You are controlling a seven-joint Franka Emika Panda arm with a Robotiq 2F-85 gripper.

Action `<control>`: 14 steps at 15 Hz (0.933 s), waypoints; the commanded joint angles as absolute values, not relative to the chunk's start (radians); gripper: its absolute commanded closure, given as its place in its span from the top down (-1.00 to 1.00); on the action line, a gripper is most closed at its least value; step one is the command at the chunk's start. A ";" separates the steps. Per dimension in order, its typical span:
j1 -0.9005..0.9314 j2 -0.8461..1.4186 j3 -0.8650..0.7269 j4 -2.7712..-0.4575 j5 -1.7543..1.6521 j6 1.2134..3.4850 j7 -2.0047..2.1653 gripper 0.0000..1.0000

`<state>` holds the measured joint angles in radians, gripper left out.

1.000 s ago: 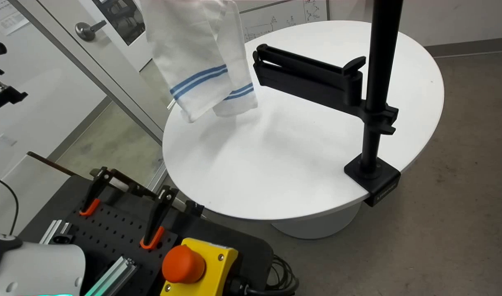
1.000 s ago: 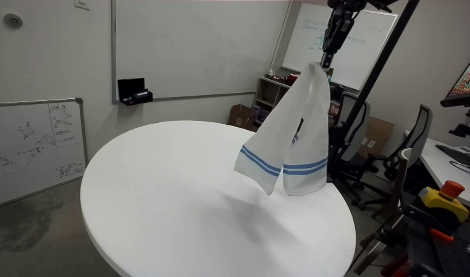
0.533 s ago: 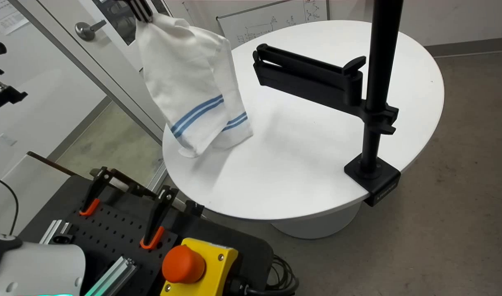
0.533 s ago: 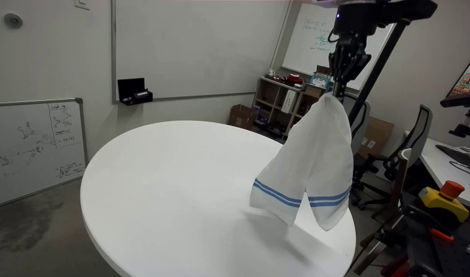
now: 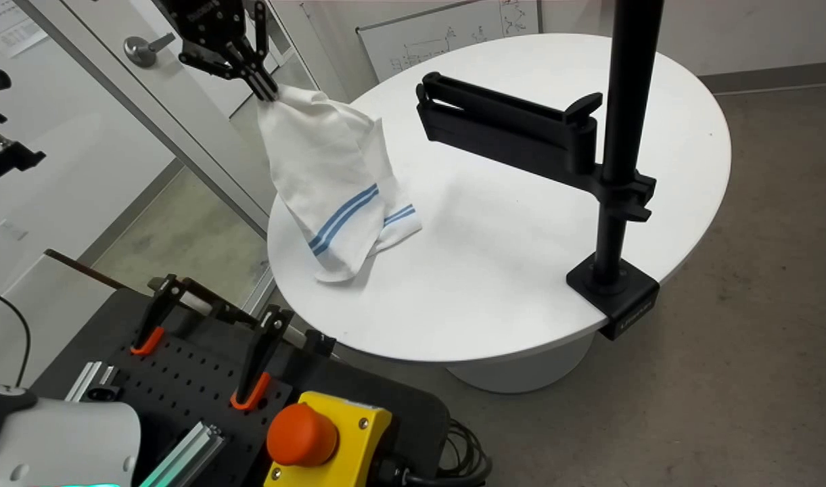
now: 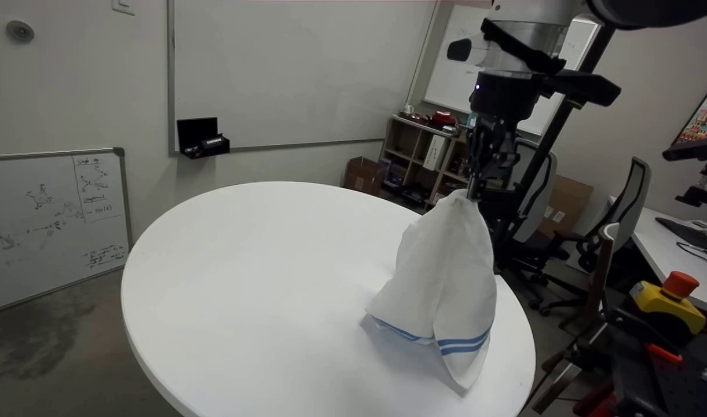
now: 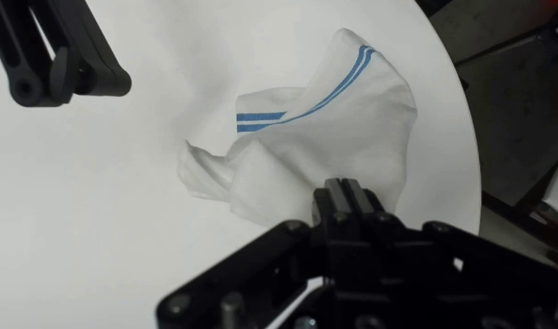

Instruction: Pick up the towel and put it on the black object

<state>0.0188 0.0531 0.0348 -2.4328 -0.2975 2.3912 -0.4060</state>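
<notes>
A: What are the jaws of the gripper [image 5: 266,93] doing?

B: They're clenched together on the gathered upper end of the towel [image 5: 325,155] — the cloth hangs from their tips in both exterior views.

A: And how does it fall below that?

B: In loose folds over a round white table [image 5: 507,291], near the rim. The ends with the double blue stripes are lowest, and in the wrist view one overlaps the other. Whether the whole hem touches the tabletop, I can't tell.

A: Where's the black object [image 5: 619,155] from there?

B: At the same table, separate from the cloth. Its horizontal bar [image 5: 500,138] points toward the towel's side, with white tabletop showing between the two in the wrist view. The upright pole [image 5: 629,88] rises from a square base [image 5: 629,294] fixed at the table's edge.

A: And farther out?

B: In an exterior view, a black pegboard [image 5: 196,372] with clamps [image 5: 259,352] on it, and near that a yellow box [image 5: 352,439] bearing an orange button [image 5: 301,435]. Also in an exterior view, a whiteboard [image 6: 52,231] with writing stands low to one side — and office chairs [image 6: 634,191] stand past the table.
</notes>
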 commanded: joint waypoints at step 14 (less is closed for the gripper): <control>0.086 0.421 -0.072 -2.287 -0.377 2.709 0.009 -0.99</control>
<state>0.0482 0.3672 -0.0197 -2.3062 -0.3256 2.6760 -0.0593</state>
